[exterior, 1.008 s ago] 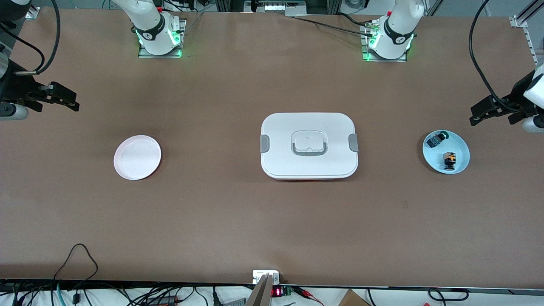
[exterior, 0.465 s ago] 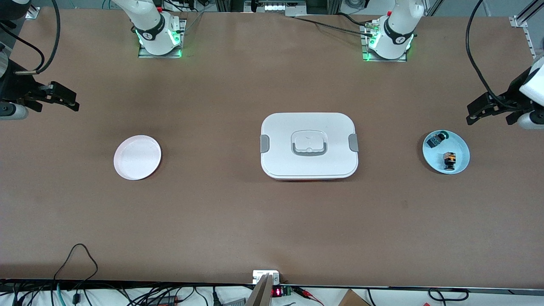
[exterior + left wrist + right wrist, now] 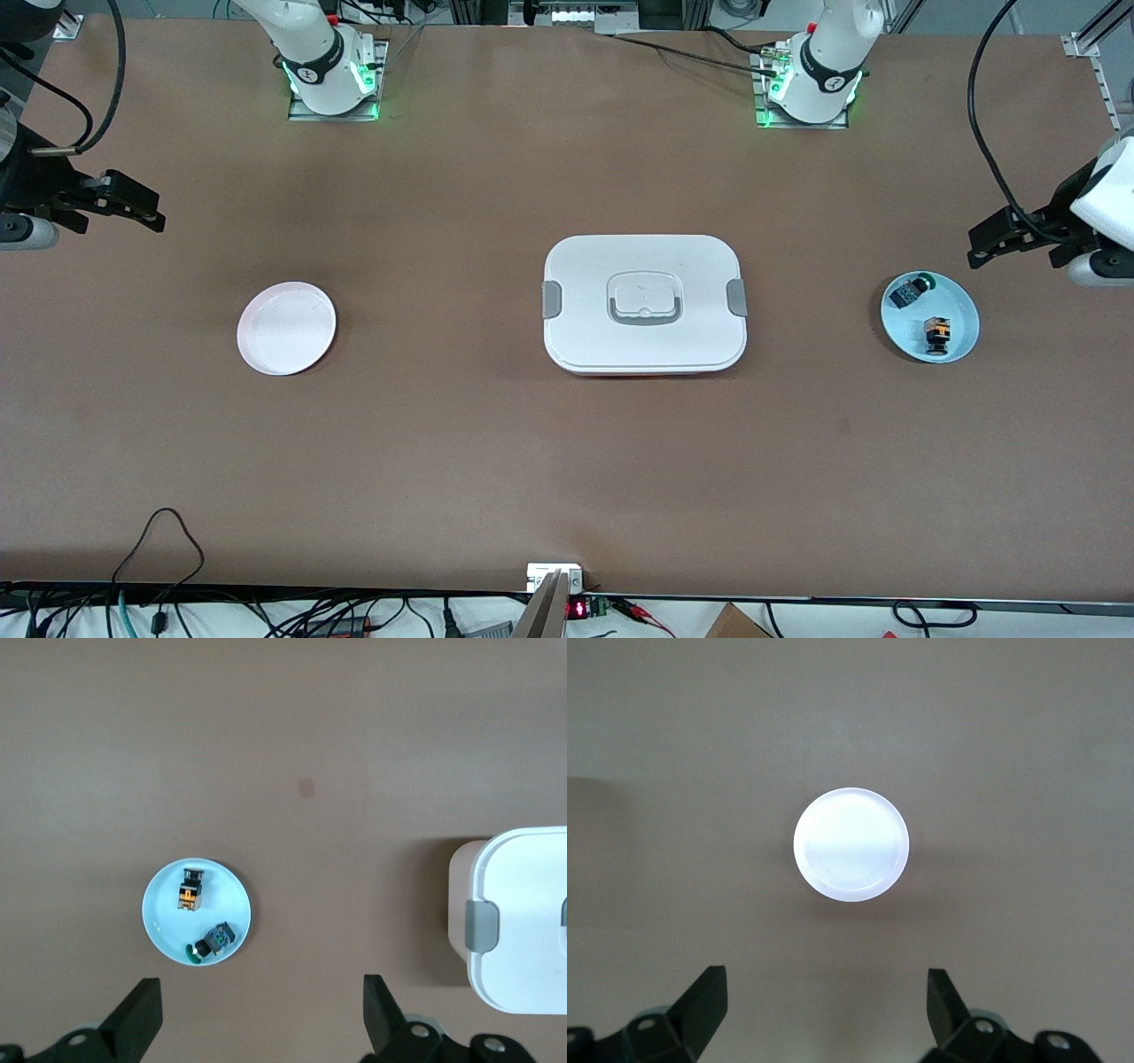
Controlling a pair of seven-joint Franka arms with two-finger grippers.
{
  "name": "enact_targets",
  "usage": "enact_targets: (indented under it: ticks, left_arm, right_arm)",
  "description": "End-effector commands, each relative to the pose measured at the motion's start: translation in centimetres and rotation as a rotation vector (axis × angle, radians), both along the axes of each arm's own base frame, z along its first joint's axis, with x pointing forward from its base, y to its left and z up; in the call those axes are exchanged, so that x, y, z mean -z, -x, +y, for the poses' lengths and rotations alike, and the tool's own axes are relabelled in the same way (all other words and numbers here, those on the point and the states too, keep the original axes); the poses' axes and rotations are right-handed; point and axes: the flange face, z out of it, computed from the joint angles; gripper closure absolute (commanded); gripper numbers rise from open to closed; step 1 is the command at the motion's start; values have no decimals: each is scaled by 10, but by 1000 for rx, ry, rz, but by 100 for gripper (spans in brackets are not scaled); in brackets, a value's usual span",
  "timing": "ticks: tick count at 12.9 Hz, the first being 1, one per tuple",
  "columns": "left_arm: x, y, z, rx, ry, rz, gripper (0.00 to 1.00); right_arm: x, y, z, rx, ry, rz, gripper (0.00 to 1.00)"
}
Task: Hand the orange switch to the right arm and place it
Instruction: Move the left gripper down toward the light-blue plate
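In the front view the left pincer [image 3: 974, 251] has crept toward the blue plate [image 3: 961, 304] holding the orange switch [image 3: 935, 333], starting the pickup; both wrist views show each arm's fingers apart, the right pincer [image 3: 152, 213] waiting.

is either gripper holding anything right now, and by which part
Nothing is held. The left gripper is open in the air near the blue plate, where the orange switch lies untouched. The right gripper waits open, empty, above the table.

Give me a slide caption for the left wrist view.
Open left gripper high over the blue plate holding the orange switch and a green-capped switch.
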Motion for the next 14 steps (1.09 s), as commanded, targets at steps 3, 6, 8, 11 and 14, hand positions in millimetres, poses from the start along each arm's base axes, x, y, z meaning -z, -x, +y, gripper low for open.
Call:
enact_targets:
  ticks: [3, 6, 8, 11, 14]
  left_arm:
    - [36, -6, 13, 101, -11, 139, 0]
    - [69, -16, 40, 277, 26, 205, 0]
    - [89, -21, 53, 330, 54, 235, 0]
    - [120, -21, 57, 435, 86, 290, 0]
    - [158, -13, 62, 566, 116, 305, 0]
  right_arm:
    - [-3, -1, -5, 1, -10, -4, 0]
    - [-1, -2, -3, -2, -8, 0, 0]
    - [-2, 0, -7, 2, -4, 9, 0]
    - [-2, 1, -6, 6, -10, 11, 0]
    - [2, -1, 6, -20, -2, 19, 0]
